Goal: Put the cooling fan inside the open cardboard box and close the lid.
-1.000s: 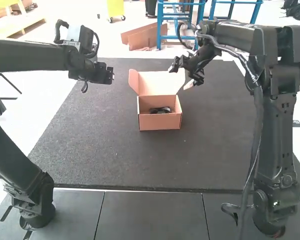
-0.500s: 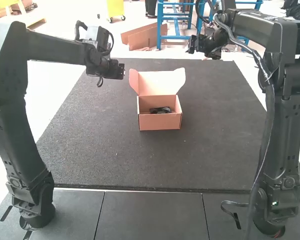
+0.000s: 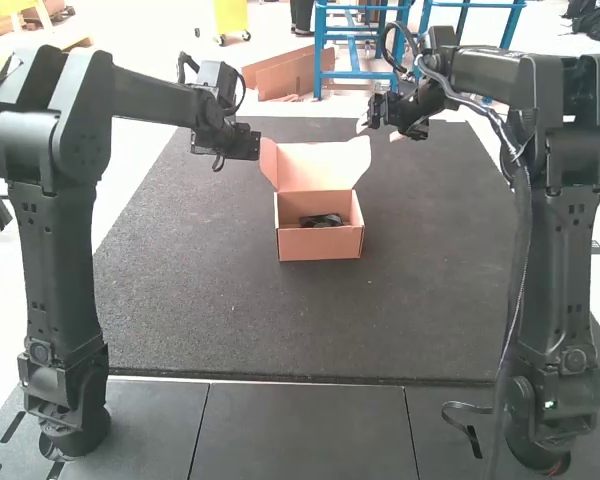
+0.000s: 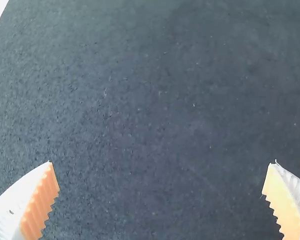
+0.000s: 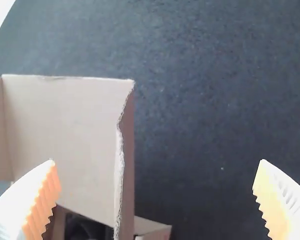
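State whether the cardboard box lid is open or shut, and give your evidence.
Open. The lid stands upright behind the box, and the dark fan shows inside.

A dark, rough mat (image 3: 230,300) lies flat on the pale table (image 3: 140,160). Smooth dark panels (image 3: 300,430) run along its near edge. The light is bright and even.

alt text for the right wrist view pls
An open cardboard box with its lid raised stands on a dark mat. The right gripper hangs above it, jaws wide open and empty.
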You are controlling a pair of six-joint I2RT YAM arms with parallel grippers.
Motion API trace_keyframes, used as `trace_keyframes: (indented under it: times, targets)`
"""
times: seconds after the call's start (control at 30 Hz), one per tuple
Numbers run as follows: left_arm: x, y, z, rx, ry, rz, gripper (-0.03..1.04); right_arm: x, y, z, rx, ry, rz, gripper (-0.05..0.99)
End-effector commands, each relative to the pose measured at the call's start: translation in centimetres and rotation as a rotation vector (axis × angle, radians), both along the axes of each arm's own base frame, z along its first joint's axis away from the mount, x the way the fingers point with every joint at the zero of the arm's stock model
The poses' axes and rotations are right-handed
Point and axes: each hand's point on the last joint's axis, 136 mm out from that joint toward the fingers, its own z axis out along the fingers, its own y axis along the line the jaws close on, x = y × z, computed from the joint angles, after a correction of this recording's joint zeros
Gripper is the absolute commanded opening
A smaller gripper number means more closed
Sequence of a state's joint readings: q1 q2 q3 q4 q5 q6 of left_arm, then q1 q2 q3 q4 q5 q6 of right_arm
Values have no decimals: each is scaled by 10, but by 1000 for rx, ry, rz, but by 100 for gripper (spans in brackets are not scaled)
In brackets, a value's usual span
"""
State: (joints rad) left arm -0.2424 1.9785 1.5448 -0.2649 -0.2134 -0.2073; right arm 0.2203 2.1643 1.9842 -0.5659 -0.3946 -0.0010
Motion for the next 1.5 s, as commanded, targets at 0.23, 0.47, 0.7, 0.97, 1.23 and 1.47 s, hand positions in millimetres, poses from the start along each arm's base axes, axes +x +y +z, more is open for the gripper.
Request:
trace_keyframes:
  times: [0.23,0.47,0.7,0.97,1.23,1.47]
  targets:
    - [13,-9,12,-16,-30,8,97,-6,15,6,85,24,56,72]
    - [7,-29,9,-15,-16,-29,97,-8,19,2,125,66,46,53]
    - [4,-48,11,-18,-18,-66,97,-15,21,-5,136,116,49,39]
    - [3,-48,10,-15,-13,-67,97,-18,22,-10,140,142,48,26]
    - [-1,-47,5,-14,10,-62,97,-19,24,-10,142,144,48,16]
    - [1,-47,7,-14,3,-61,97,-21,28,-10,142,146,53,-2]
